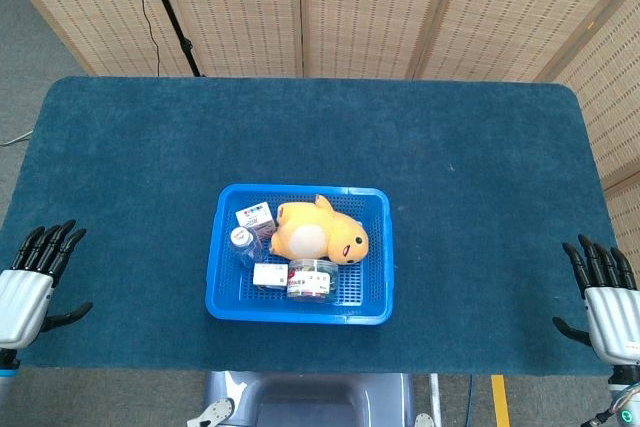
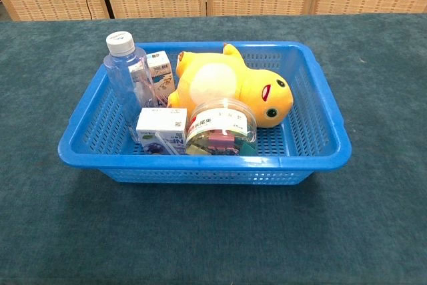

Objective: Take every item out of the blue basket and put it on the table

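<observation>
Blue basket (image 1: 222, 297) sits on the dark teal table (image 1: 480, 177), toward its near edge, roughly centred; all positions below are given relative to the basket. Left hand (image 1: 28, 287) lies well apart from the basket on its left side, at the table's near left corner, back of the hand up, fingers (image 1: 50, 244) apart and stretched toward the far edge, thumb splayed toward the basket; it holds nothing. Right hand (image 1: 606, 302) lies well apart on the basket's right side, at the near right corner, in a mirrored pose: fingers (image 1: 598, 259) apart, thumb pointing toward the basket, nothing held. Neither hand shows in the chest view. Inside the basket: a yellow plush toy (image 2: 230, 88) lying on its back across the middle and right part; a clear water bottle (image 2: 128, 75) upright at the left wall; a small carton (image 2: 160, 68) behind the bottle at the far left; a white-and-blue box (image 2: 160, 129) at the near left; a round clear tub of coloured clips (image 2: 221, 128) at near centre, touching the plush and just beside the box.
</observation>
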`<act>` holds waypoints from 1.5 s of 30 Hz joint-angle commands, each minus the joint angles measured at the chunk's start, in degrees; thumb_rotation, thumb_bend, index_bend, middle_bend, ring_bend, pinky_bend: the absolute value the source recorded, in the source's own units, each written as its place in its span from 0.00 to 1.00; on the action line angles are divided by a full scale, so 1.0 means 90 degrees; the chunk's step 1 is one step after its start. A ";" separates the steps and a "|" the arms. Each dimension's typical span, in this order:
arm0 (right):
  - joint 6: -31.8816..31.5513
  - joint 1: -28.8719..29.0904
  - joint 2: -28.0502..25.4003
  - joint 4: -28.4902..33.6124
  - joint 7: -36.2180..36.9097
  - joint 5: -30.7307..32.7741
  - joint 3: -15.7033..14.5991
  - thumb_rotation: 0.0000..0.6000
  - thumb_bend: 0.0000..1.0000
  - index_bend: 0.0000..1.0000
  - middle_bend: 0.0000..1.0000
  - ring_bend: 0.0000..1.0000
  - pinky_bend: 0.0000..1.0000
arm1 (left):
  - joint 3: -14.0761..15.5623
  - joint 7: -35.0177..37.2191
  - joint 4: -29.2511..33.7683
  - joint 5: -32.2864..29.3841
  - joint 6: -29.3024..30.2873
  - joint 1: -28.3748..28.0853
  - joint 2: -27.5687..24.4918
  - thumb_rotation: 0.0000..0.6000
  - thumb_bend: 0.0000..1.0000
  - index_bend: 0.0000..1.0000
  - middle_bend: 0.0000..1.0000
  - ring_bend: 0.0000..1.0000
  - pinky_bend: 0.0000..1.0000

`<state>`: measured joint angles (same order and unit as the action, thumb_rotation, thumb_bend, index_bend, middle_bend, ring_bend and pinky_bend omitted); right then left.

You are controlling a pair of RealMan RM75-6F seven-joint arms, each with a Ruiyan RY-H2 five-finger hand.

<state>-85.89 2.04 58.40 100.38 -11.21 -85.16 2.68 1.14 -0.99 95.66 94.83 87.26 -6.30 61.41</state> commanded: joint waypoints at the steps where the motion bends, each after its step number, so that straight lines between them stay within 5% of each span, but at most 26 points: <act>1: 0.0015 0.0005 -0.0003 0.0000 -0.0001 0.0011 0.0003 1.00 0.00 0.00 0.00 0.00 0.00 | 0.0007 0.0015 -0.0001 0.0011 -0.0021 -0.0010 -0.0002 1.00 0.02 0.00 0.00 0.00 0.00; 7: 0.0063 0.0012 -0.0071 0.0039 0.0121 -0.0011 -0.0017 1.00 0.00 0.00 0.00 0.00 0.00 | -0.0003 0.0397 -0.0103 0.0209 -0.0103 -0.0167 0.0032 1.00 0.02 0.00 0.00 0.00 0.00; 19: 0.0033 -0.0016 -0.0212 0.0019 0.0507 0.0014 0.0020 1.00 0.00 0.00 0.00 0.00 0.00 | -0.0241 0.2277 -0.0503 0.0714 -0.1073 -0.1434 0.0598 1.00 0.02 0.00 0.00 0.00 0.00; 37: 0.0236 0.0051 -0.0258 0.0008 0.0760 0.0287 0.0106 1.00 0.00 0.00 0.00 0.00 0.00 | -0.0862 0.1733 -0.0212 -0.0616 -0.2585 -0.2537 0.1613 1.00 0.02 0.00 0.00 0.00 0.00; 45: 0.0291 0.0074 -0.0283 -0.0034 0.0907 0.0425 0.0173 1.00 0.00 0.00 0.00 0.00 0.00 | -0.1013 0.0951 -0.0169 -0.1227 -0.2858 -0.2761 0.2042 1.00 0.02 0.00 0.00 0.00 0.19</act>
<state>-83.31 2.68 55.88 100.10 -3.08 -81.37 4.21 -7.60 9.13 94.03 85.09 62.05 -30.65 78.72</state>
